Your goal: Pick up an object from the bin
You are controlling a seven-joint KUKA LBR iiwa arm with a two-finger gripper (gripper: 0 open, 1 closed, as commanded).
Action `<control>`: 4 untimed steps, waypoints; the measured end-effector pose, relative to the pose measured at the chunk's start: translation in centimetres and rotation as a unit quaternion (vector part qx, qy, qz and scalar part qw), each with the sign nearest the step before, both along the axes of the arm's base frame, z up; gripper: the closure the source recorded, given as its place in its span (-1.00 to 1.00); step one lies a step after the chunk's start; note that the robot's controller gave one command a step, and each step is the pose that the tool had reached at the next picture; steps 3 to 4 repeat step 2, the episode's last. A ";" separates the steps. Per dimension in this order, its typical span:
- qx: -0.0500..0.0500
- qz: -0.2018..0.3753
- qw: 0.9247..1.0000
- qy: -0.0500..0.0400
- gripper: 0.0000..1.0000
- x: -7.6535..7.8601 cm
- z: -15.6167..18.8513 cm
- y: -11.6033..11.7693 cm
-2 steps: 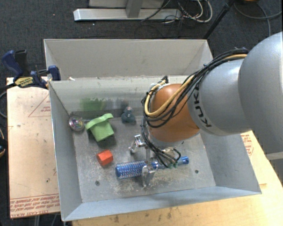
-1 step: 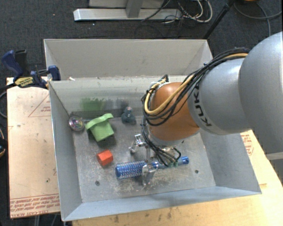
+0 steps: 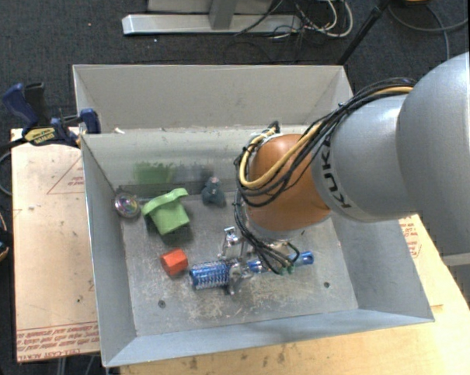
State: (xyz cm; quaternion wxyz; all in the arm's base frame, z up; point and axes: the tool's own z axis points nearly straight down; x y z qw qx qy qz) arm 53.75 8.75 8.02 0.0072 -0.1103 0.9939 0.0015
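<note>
Reaching in from the right, the grey KUKA arm (image 3: 404, 152) is sitting closest to the lens and covering the right side of the grey metal bin (image 3: 105, 251). Its rounded orange wrist cover (image 3: 285, 184), looped with yellow and black cables, is hanging over the middle of the bin floor.

A bright green plastic piece (image 3: 167, 211) with a flared top is lying in the left half of the floor, toward the far-left corner.

Below the orange cover the gripper (image 3: 237, 262) is pointing down at the floor, closer to the near edge than the far wall. It is standing at the right end of a blue bristly roller (image 3: 210, 275), which is lying on its side roughly along the near edge. Cables are crowding the claw, so I am not able to tell whether it is open or closed, or whether it has hold of the roller.

A small red-orange cube (image 3: 174, 262) is resting just left of the roller, between it and the green piece. A dark grey lump (image 3: 213, 193) is sitting near the far wall, just beside the orange cover. A shiny little ball (image 3: 128, 204) is lying by the left wall, just beside the green piece.
</note>
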 end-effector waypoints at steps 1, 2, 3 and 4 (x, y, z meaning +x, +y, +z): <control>-0.001 -0.001 1.000 0.005 1.00 0.1 2.1 0.0; -0.001 -0.002 1.000 0.005 1.00 0.1 6.1 0.1; -0.001 -0.002 1.000 0.005 1.00 0.1 6.1 0.1; -0.001 -0.002 1.000 0.005 1.00 0.1 6.1 0.1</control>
